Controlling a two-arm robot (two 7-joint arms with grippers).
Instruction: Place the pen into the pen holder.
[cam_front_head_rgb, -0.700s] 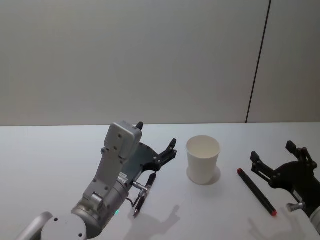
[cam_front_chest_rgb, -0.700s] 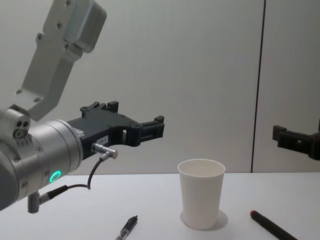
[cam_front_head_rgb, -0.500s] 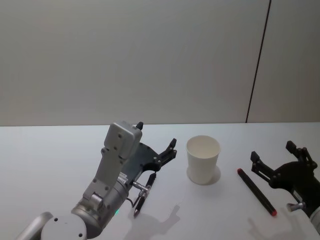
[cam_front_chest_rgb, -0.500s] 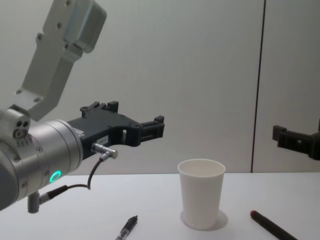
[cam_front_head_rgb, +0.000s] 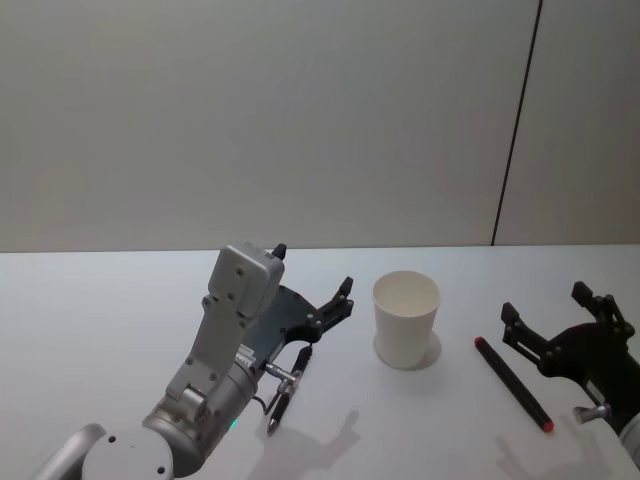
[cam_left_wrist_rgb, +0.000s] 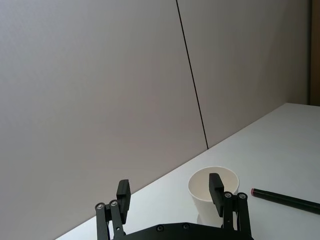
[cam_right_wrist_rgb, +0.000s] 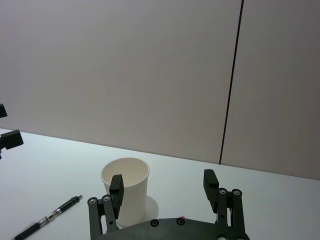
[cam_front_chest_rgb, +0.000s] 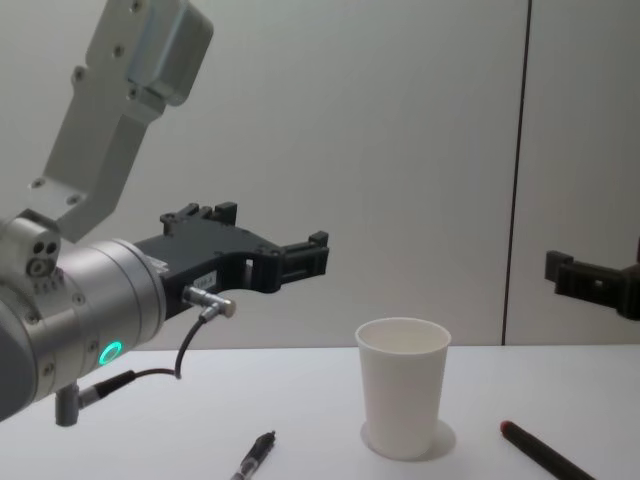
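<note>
Over on the robot's left, the left tool (cam_left_wrist_rgb: 169, 192) hangs above the white worktop (cam_front_head_rgb: 100, 330), jaws spread wide with nothing between them. Below it lies a slim black click pen with a pale band on its barrel (cam_front_head_rgb: 287, 388), flat on the surface just left of the pen holder. That holder is a plain white tapered paper cup with a rolled rim (cam_front_head_rgb: 406, 320), upright, and I can see nothing in it. On its other side a thicker black pen with a red end (cam_front_head_rgb: 513, 384) lies flat too, and the right tool (cam_front_head_rgb: 545, 305) is near it, jaws equally wide, gripping nothing.

Neither pen is lifted, so the pick looks like the step in hand. To do it well, I'd tip the left tool down and set the jaws across the barrel, not along it. Close near the middle so the pen balances — then carry it over the rim and lower it end-first, near upright, since a light cup could topple if nudged.

Writing? There's a small pale label on the left tool's body (cam_front_chest_rgb: 205, 280) and marks on the slim pen's band — both too small to read.
</note>
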